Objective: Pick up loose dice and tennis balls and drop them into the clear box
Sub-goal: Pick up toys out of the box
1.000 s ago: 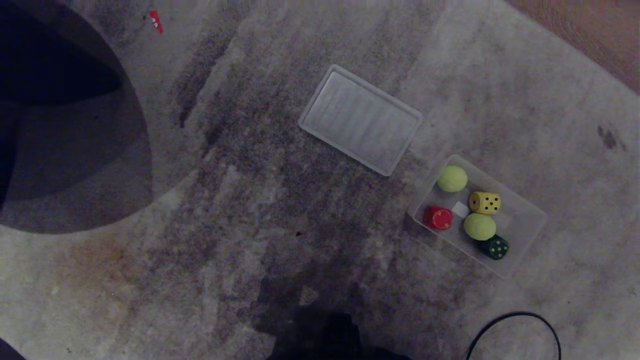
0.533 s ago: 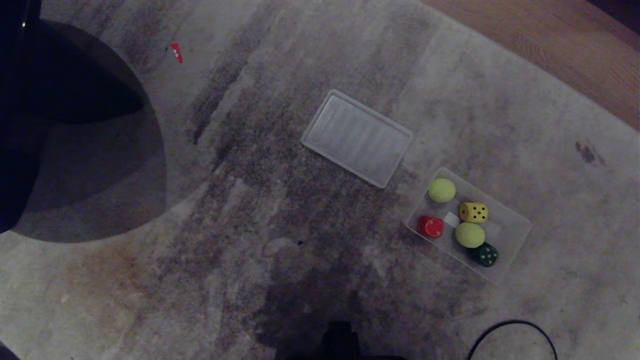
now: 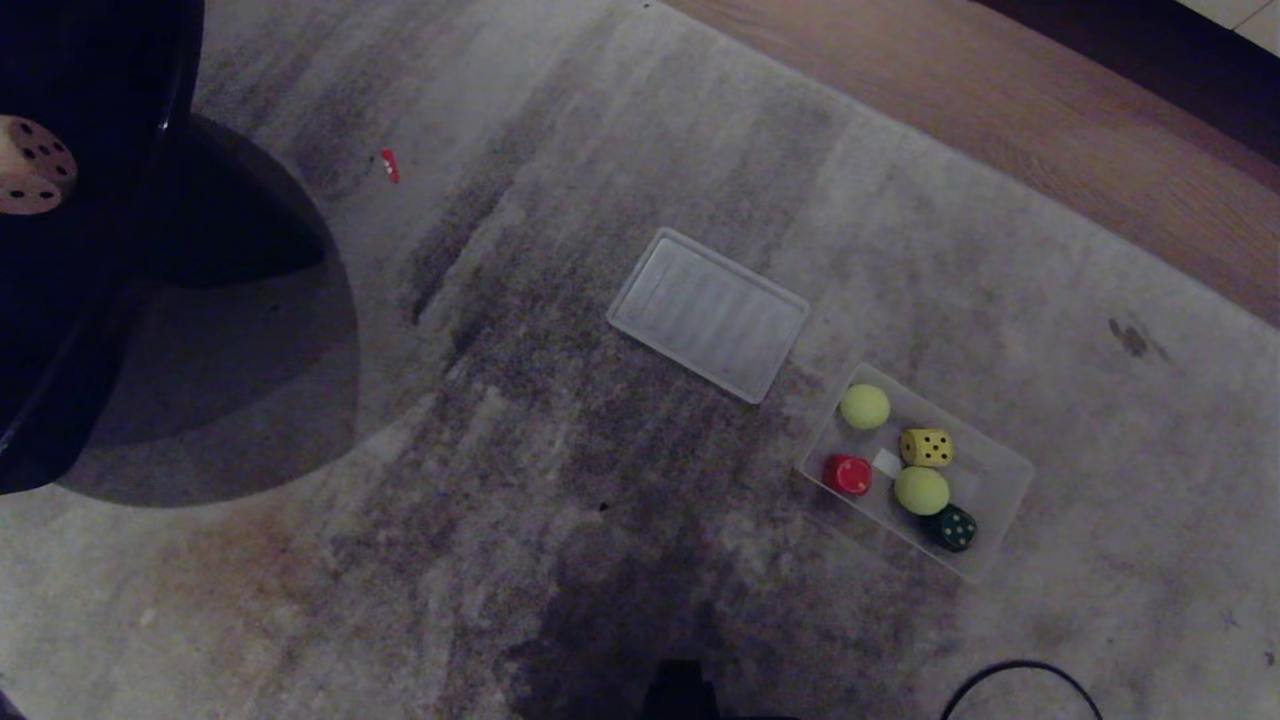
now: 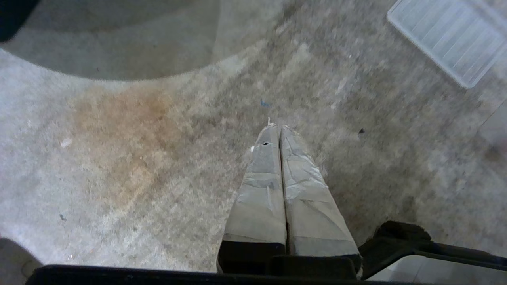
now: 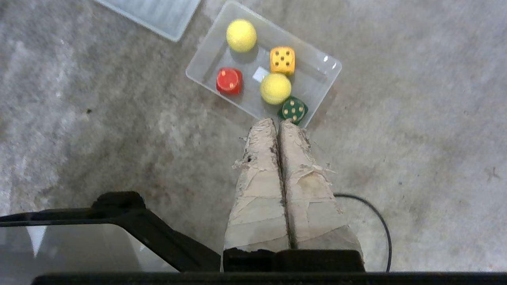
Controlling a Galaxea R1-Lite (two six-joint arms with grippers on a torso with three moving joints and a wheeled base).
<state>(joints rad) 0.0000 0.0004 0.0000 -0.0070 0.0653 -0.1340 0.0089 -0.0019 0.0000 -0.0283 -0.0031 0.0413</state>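
Far left, the beige die sits up on a dark round table, the one piece not yet boxed; mid-rug lies the ribbed lid; right, the clear box on the rug holds both tennis balls and three dice; left gripper and right gripper hang closed, empty; no readable writing.

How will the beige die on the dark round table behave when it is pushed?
The beige die looks like a rounded cube, so it would probably tumble rather than slide. It sits on the dark table, above the carpet, so it could fall off. It looks rigid, probably not fragile.
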